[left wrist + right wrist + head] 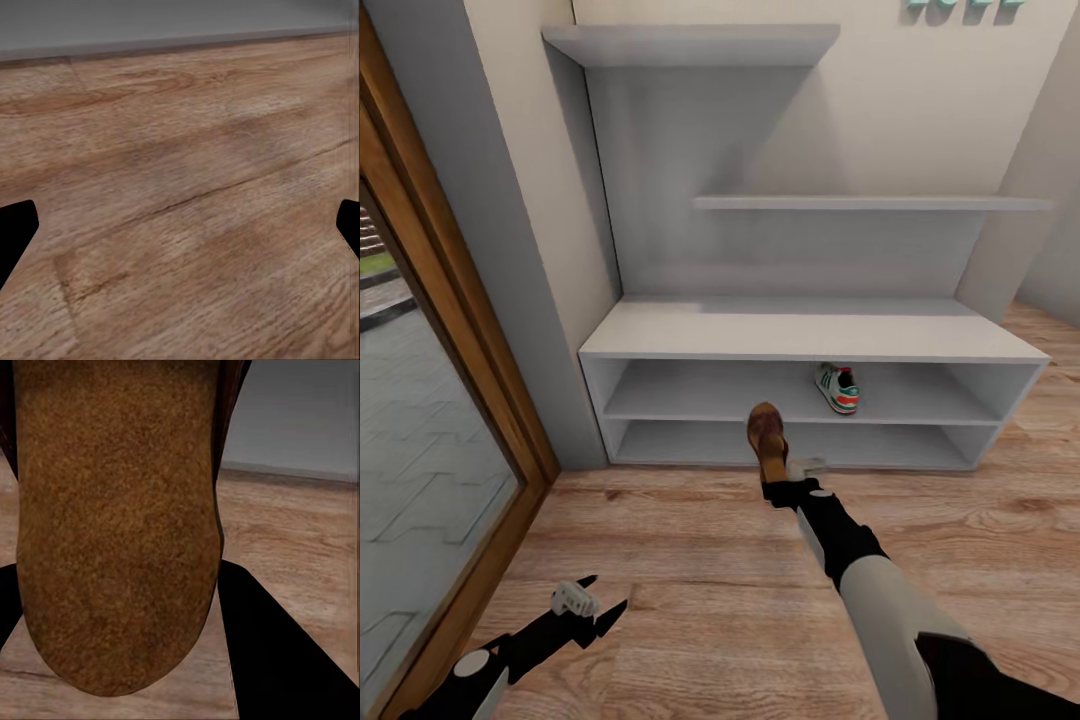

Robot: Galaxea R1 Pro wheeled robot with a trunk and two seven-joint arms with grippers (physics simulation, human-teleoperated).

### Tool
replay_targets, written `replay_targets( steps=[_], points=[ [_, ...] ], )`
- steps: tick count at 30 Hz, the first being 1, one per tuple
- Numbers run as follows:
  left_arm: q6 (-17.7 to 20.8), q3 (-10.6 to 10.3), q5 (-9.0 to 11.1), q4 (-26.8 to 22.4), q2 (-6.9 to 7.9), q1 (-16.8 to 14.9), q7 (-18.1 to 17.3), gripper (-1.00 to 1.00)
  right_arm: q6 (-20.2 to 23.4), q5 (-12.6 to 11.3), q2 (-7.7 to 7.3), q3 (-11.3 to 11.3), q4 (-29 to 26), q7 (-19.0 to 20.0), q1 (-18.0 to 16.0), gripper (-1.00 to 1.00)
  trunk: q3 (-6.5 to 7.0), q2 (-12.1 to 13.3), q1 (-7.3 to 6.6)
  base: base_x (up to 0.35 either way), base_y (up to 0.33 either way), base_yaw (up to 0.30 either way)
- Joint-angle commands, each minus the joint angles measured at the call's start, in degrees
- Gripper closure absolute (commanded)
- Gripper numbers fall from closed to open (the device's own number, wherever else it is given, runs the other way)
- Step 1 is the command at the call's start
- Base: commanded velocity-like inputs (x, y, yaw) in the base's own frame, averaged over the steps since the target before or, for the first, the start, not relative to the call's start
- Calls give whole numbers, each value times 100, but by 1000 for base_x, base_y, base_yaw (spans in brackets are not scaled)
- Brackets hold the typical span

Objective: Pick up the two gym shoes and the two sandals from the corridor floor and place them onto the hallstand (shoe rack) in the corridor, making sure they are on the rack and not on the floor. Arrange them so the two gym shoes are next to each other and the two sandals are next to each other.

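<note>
A: Right tool [780, 478] closed on a brown sandal [767, 436], gripped at one end, other end pointing toward the shoe rack [800, 338] at about 12 o'clock. Held clear above the floor [690, 560], just in front of the rack's lower openings. Probably carried like this so the free end can go into a shelf first, without scraping the planks.

B: Confirmed by the right wrist view: rough brown sole [112, 525] very close to the lens, dark tool fingers [277, 652] beside it, wood floor and the pale rack base behind. And the left tool?

A: Left tool [582, 612] open, holding nothing, low at about 7 o'clock of the head view, well apart from the rack. In the left wrist view, black fingertips [15, 232] spread wide over bare planks. Likely kept aside so as not to hinder the right arm.

B: Other shoes?

A: One gym shoe [837, 388] already on the rack's middle shelf, right of centre, at about 2 o'clock from the sandal. White with green stripes and an orange heel patch. Counter top of the rack bare. Better to set the sandal away from that sneaker, since a free place beside it is needed for the second gym shoe.

B: Any writing?

A: Teal letters [965, 10] on the wall at the upper edge, cut off, not readable. No brand legible on the sneaker, too small to tell.
</note>
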Motion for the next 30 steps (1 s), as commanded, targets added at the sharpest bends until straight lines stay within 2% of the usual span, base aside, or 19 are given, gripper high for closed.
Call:
replay_targets(
  steps=[1,4,6,7,12,19,24,30],
  points=[
    [7,5,32,-38,-1,-2,-161,-100,35,31,7,-38,5,-12,-65,100,-5,-2,-1,0,0,0],
    [18,-2,31,-194,-4,20,-379,-100,34,34,7,-48,8,-21,-101,100,-5,-2,-1,0,0,0],
    [20,-15,-45,-232,-37,34,-443,-100,30,33,7,-50,13,-22,-108,100,-5,-2,-1,0,0,0],
    [33,-13,-249,-236,-76,34,-451,-100,33,35,7,-45,19,-22,-108,100,-5,-2,-1,0,0,0],
    [91,5,-556,-239,-117,35,-456,-100,34,35,7,-47,23,-14,-104,100,-5,-2,-1,0,0,0],
    [123,2,-615,-245,-124,43,-456,-100,26,32,7,-67,80,-16,-98,100,-29,-2,-1,0,0,18],
    [144,-1,-618,-248,-120,44,-456,-100,25,34,7,-68,452,-22,-92,100,-61,-2,-1,0,0,43],
    [284,-1,-618,-248,-118,35,-456,-100,17,29,7,-76,571,-23,-91,100,-205,-10,15,0,0,4]
  ],
)
